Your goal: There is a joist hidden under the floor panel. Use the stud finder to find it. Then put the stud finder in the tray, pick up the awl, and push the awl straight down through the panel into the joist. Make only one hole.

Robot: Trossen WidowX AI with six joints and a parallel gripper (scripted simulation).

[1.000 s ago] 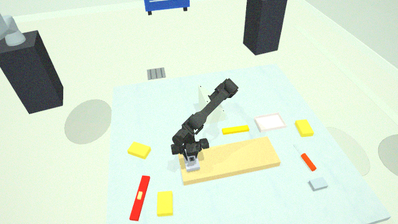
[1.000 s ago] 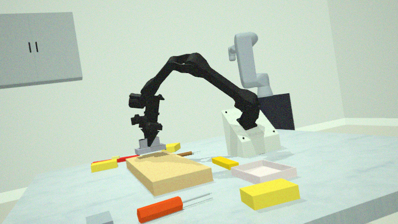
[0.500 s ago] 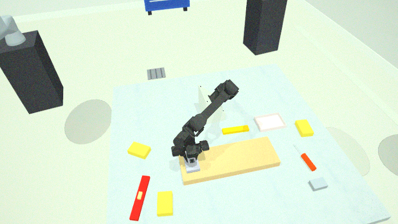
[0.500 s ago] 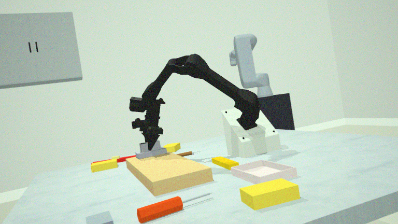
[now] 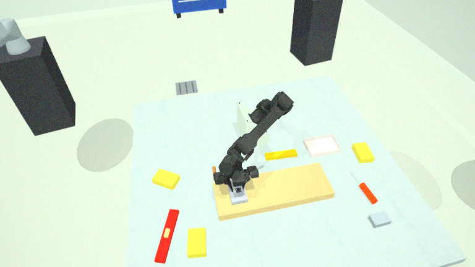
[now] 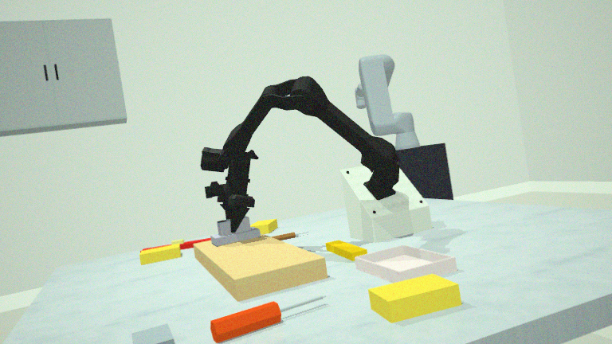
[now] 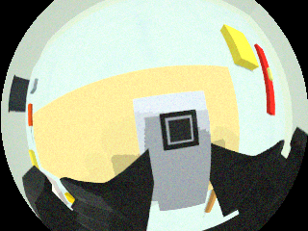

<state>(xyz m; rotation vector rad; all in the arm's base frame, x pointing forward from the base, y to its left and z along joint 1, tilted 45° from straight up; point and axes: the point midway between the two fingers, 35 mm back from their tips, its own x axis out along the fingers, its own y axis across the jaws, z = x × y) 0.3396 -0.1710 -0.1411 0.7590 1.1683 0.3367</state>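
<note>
The grey-white stud finder (image 5: 239,199) (image 6: 234,236) (image 7: 170,103) is upright, with its base on or just above the left end of the tan floor panel (image 5: 292,188) (image 6: 266,265) (image 7: 87,135). Its black screen shows a plain grey square outline. My gripper (image 5: 237,183) (image 6: 233,227) (image 7: 176,148) is shut on its upper body and points down. The awl, with a brown-orange handle (image 5: 214,169) (image 6: 284,236) (image 7: 210,199), lies just behind the panel's left end, partly hidden by my arm. The pale pink tray (image 5: 325,152) (image 6: 376,269) is empty, behind the panel to the right. The joist is not visible.
A yellow bar (image 5: 281,154) (image 6: 345,249) lies between panel and tray. An orange-red screwdriver (image 5: 368,193) (image 6: 245,321) and a grey block (image 5: 380,219) lie right of the panel. A red level (image 5: 169,222) (image 7: 266,82) lies left. Several yellow blocks are around, one (image 5: 362,152) beside the tray.
</note>
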